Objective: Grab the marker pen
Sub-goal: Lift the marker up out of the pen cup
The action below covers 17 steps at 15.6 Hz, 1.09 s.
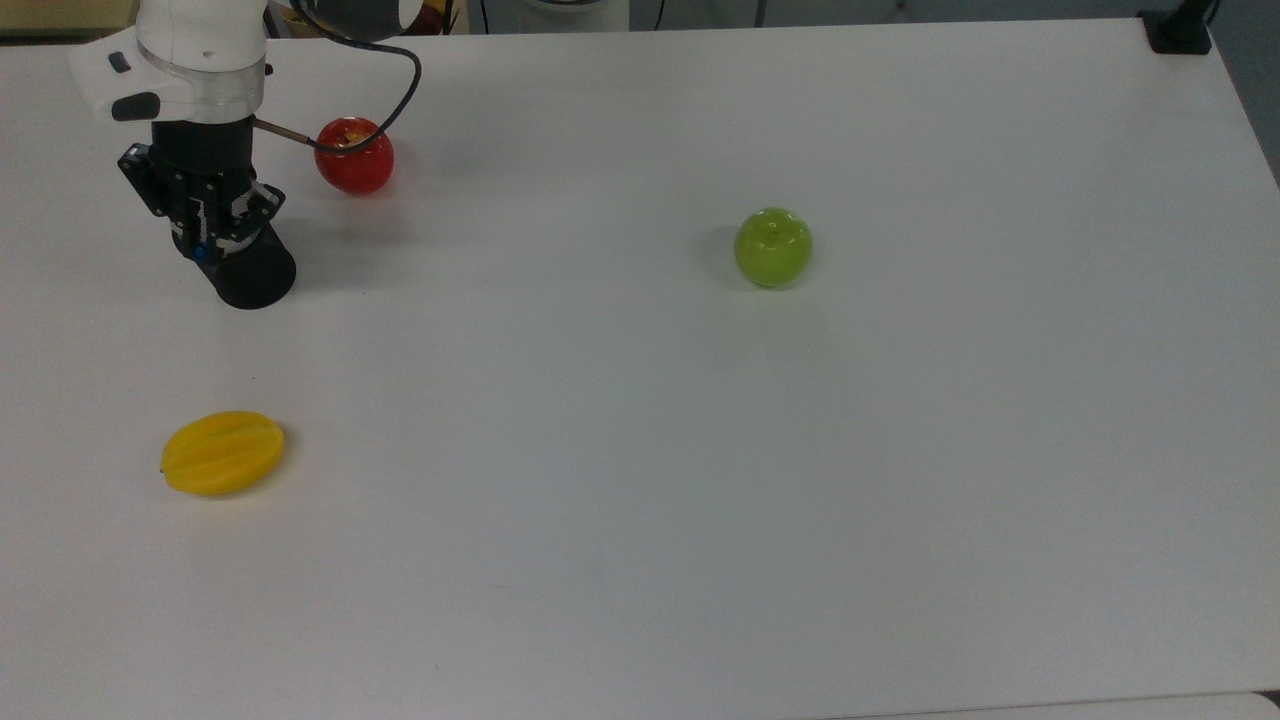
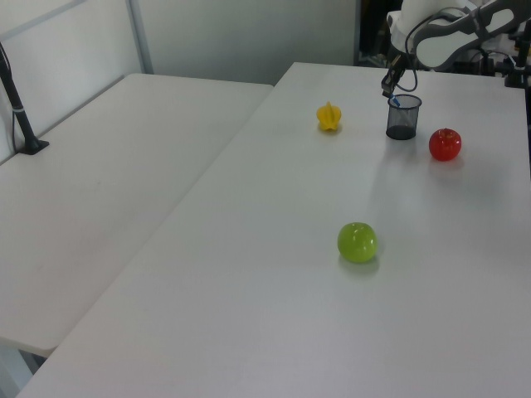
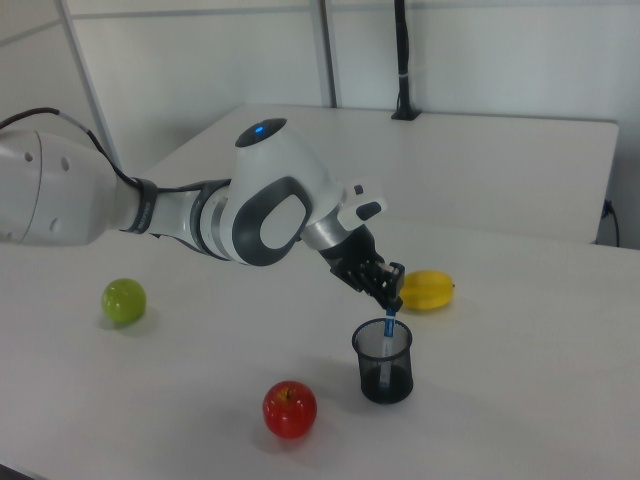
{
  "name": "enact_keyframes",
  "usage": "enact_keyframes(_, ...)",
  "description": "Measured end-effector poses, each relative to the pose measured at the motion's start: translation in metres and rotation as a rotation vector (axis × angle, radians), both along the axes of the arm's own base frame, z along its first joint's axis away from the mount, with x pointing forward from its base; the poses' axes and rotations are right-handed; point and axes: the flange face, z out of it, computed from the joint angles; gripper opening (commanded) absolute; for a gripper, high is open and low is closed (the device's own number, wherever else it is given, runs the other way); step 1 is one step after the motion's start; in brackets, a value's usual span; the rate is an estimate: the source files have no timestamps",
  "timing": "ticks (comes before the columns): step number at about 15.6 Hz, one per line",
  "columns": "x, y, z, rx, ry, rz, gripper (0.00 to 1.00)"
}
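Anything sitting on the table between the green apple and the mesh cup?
Nothing: in the top view, the table is bare between the green apple and the mesh cup; the red apple sits off that line.

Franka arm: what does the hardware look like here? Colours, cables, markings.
The arm has glossy white rounded shells with dark grey panels at the joints; one joint cap carries a small blue light. A black cable loops off the wrist. The gripper is black, a compact linkage-style two-finger unit below a black wrist section.
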Motion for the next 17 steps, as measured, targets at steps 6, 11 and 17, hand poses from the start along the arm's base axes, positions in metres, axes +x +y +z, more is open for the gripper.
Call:
enact_keyframes(6,-0.011,-0.001,0.095,-0.01,-0.16,0.001,0.0)
enact_keyframes(11,-0.029,0.008,0.169,0.057,-0.26,-0.021,0.0)
enact_keyframes(17,-0.011,0.093,0.167,0.239,-0.178,0.032,0.0)
